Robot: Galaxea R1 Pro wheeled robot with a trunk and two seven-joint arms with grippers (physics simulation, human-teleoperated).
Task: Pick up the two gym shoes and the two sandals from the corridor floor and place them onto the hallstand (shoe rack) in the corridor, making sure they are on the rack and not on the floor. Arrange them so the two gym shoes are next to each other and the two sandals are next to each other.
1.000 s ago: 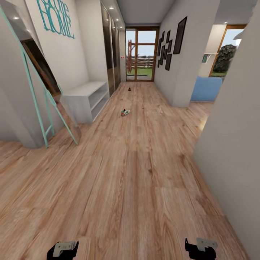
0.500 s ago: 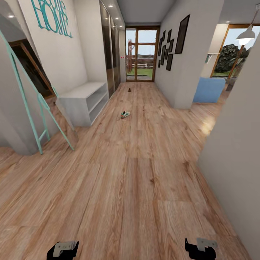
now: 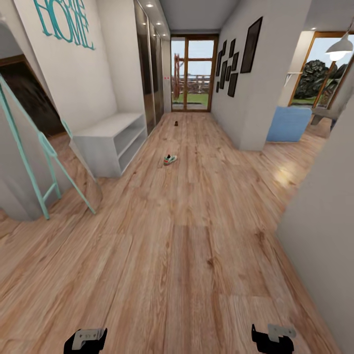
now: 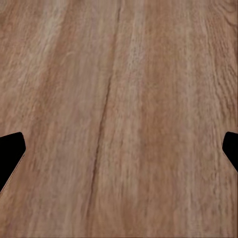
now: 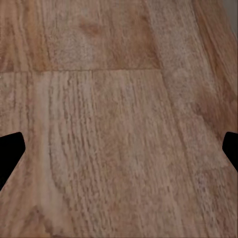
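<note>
Head view, nearest edge first: the left pincer (image 3: 86, 339) and the right pincer (image 3: 273, 338) sit low at the bottom of the frame, both above the light brown wood-grain plank corridor floor (image 3: 182, 246). In the left wrist view the left pincer's black fingertips (image 4: 11, 153) stand wide apart at the two edges with bare planks between them; the right wrist view gives the same for the right pincer's black fingertips (image 5: 10, 151), spread and holding nothing. Farther along, a tall mirror in a turquoise frame (image 3: 29, 147) leans against the left wall. Just past it stands the pale grey-white hallstand with flat bench top and two open shelves (image 3: 110, 142), set against that wall under turquoise wall lettering (image 3: 61, 22). Out on the floor, beside the hallstand's near end but apart from it, lies one white gym shoe with green and red marks (image 3: 170, 159). Well beyond, near the wood-framed glass door (image 3: 192, 73), a small dark brown shape (image 3: 175, 123) rests on the floor, too small to identify.
</note>
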